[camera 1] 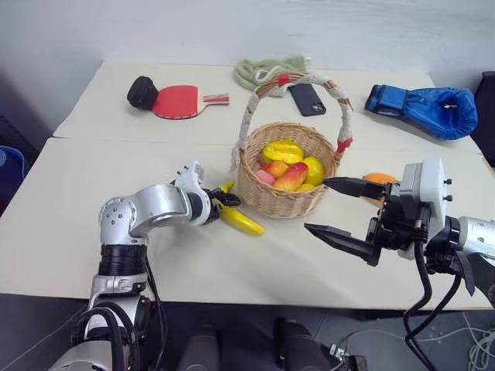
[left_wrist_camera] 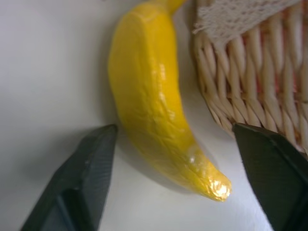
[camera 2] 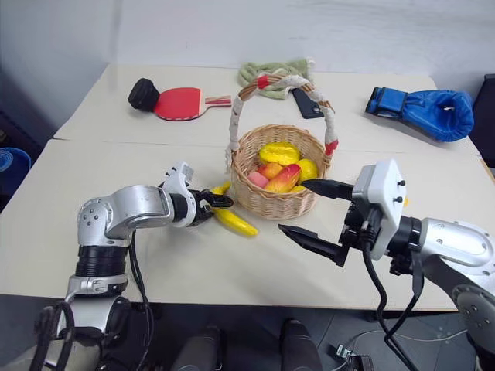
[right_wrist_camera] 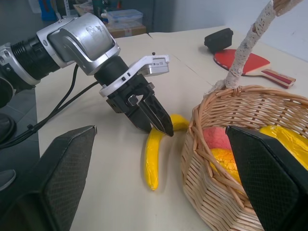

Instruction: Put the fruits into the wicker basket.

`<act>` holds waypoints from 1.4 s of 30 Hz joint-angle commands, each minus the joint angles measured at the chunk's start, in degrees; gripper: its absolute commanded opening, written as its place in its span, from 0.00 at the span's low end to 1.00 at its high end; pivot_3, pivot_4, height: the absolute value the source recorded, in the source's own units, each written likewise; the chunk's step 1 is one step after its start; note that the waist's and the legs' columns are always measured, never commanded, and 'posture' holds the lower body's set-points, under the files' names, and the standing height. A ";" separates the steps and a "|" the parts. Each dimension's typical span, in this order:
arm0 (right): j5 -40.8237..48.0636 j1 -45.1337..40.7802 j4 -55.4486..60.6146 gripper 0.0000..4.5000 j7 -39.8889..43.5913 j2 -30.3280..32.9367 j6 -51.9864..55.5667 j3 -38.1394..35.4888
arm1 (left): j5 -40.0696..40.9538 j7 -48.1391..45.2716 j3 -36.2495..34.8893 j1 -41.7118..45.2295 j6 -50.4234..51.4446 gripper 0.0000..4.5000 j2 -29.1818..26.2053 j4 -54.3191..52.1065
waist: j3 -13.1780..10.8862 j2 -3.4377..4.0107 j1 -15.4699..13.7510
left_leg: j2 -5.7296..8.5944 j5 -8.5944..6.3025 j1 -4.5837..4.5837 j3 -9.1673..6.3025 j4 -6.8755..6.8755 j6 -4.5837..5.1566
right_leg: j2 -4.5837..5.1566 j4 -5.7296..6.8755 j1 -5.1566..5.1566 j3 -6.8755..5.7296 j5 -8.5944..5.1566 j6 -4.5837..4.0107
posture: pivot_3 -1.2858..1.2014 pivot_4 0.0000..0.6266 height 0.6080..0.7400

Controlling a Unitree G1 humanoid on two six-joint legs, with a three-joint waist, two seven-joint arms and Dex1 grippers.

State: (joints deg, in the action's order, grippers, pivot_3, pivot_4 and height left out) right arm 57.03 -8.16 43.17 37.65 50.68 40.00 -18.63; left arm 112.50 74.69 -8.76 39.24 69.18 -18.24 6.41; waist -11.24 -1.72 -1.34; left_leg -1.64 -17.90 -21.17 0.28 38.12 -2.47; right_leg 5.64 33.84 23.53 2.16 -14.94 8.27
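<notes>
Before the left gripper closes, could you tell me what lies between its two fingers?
The banana lies on the table between the left gripper's open fingers, neither finger touching it; the wicker basket stands right beside it, as the left wrist view shows.

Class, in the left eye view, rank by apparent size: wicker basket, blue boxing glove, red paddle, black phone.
1. wicker basket, largest
2. blue boxing glove
3. red paddle
4. black phone, smallest
The last three lie farther from the camera, so their true sizes are less certain.
</notes>
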 commanded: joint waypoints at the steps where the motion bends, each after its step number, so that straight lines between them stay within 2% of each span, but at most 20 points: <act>1: 1.54 0.91 2.42 1.00 -1.02 -0.05 -1.07 -3.14 | 0.50 3.78 -1.64 0.61 0.80 0.59 1.35 2.22 | 0.00 0.00 -0.10 | 0.00 0.00 0.00 -0.01 0.00 0.00 | 0.00 0.00 0.00 0.00 0.00 0.00 | 0.52 0.24 1.00; 4: 2.19 1.49 2.81 1.00 -1.17 0.28 -1.11 -3.82 | 0.50 5.57 -2.94 1.04 0.99 0.36 2.25 2.75 | 0.01 -0.01 -0.14 | 0.01 0.00 -0.02 -0.02 0.00 0.00 | -0.01 -0.03 -0.01 0.00 0.00 0.00 | 0.52 0.24 1.00; 6: 2.49 1.21 2.70 1.00 -1.08 0.57 -1.01 -3.97 | 0.50 6.51 -3.70 1.15 1.15 0.25 2.04 3.23 | 0.02 -0.02 -0.14 | 0.01 0.00 -0.01 -0.02 0.00 0.00 | -0.01 -0.04 -0.03 0.00 0.00 0.00 | 0.52 0.24 1.00; 9: 2.85 0.58 2.27 1.00 -0.63 1.01 -0.92 -3.98 | 0.50 6.74 -4.62 0.68 1.88 0.18 -0.23 3.55 | 0.02 -0.01 0.04 | 0.01 0.00 0.01 -0.02 0.00 0.00 | -0.01 -0.04 -0.03 0.00 0.00 -0.01 | 0.52 0.24 1.00; 11: 3.09 0.09 1.79 1.00 -0.05 1.35 -0.84 -3.80 | 0.50 2.55 -4.59 0.62 4.81 0.16 -5.17 4.20 | 0.03 0.00 0.41 | 0.00 0.02 0.04 -0.02 -0.01 -0.02 | -0.03 -0.03 -0.03 0.00 -0.01 -0.01 | 0.52 0.24 1.00; 14: 3.03 -0.70 0.68 1.00 1.35 1.92 -0.79 -3.28 | 0.50 -14.89 -0.53 3.69 15.10 0.16 -18.39 5.64 | 0.02 -0.01 1.65 | -0.03 0.07 0.10 -0.09 -0.10 -0.12 | -0.16 0.07 0.05 0.01 -0.04 -0.07 | 0.52 0.24 1.00; 18: 2.61 -2.31 -1.01 1.00 2.43 2.45 -0.70 -2.36 | -1.32 -36.94 2.21 9.62 22.45 0.16 -31.10 7.84 | 0.02 -0.01 1.45 | -0.01 0.09 0.02 -0.18 -0.14 -0.15 | -0.20 0.10 0.16 -0.01 -0.09 -0.19 | 0.52 0.24 1.00; 21: 2.87 -3.80 -2.12 1.00 3.11 2.70 -0.22 -1.88 | -6.56 -53.56 5.20 13.57 23.32 0.16 -37.67 5.52 | 0.02 -0.01 1.16 | 0.03 0.03 -0.08 -0.24 -0.15 -0.05 | -0.18 -0.04 0.14 -0.02 -0.14 -0.30 | 0.52 0.24 1.00; 23: 2.73 -4.53 -2.60 1.00 3.59 2.89 0.00 -1.34 | -9.59 -64.03 7.41 16.36 23.32 0.16 -39.45 3.51 | 0.02 -0.01 1.18 | 0.04 -0.04 -0.10 -0.24 -0.16 0.01 | -0.18 -0.06 0.14 -0.03 -0.47 -0.91 | 0.52 0.24 1.00; 26: 2.32 -4.98 -3.36 1.00 4.62 3.10 -0.05 -1.06 | -16.65 -76.12 10.99 21.38 23.32 0.16 -37.68 0.26 | 0.01 -0.02 1.00 | 0.06 -0.10 -0.15 -0.28 -0.17 0.07 | -0.16 -0.01 0.15 -0.06 -0.46 -0.89 | 0.52 0.24 1.00; 33: 2.76 -4.75 -3.01 1.00 4.55 3.54 0.10 -1.94 | -35.37 -86.54 16.94 32.37 19.44 0.16 -22.83 5.48 | 0.00 -0.05 0.68 | 0.07 -0.19 -0.20 -0.28 -0.17 0.21 | -0.17 -0.06 0.16 -0.07 -0.42 -0.77 | 0.52 0.24 1.00; 38: 3.16 -2.16 -1.22 1.00 3.48 3.52 0.19 -4.05 | -48.03 -81.55 13.73 38.01 13.58 0.16 -11.04 18.45 | -0.01 -0.06 0.91 | 0.07 -0.22 -0.23 -0.28 -0.17 0.27 | -0.17 -0.07 0.19 -0.07 -0.34 -0.57 | 0.52 0.24 1.00; 42: 3.62 -0.41 0.12 1.00 2.07 3.18 0.09 -5.52 | -52.83 -73.64 5.89 40.01 11.34 0.16 -3.28 25.60 | -0.02 -0.08 1.32 | 0.06 -0.23 -0.24 -0.27 -0.16 0.30 | -0.16 -0.11 0.20 -0.07 -0.24 -0.35 | 0.52 0.24 1.00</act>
State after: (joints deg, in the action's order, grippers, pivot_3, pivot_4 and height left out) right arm 59.56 -8.77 41.03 40.46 53.49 40.39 -21.51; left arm 61.02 -1.75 1.17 77.40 81.47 -22.76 31.00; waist -11.26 -1.80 -0.03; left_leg -1.59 -18.13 -21.42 0.01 37.96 -2.15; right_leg 5.48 33.69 23.73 2.09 -15.12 8.01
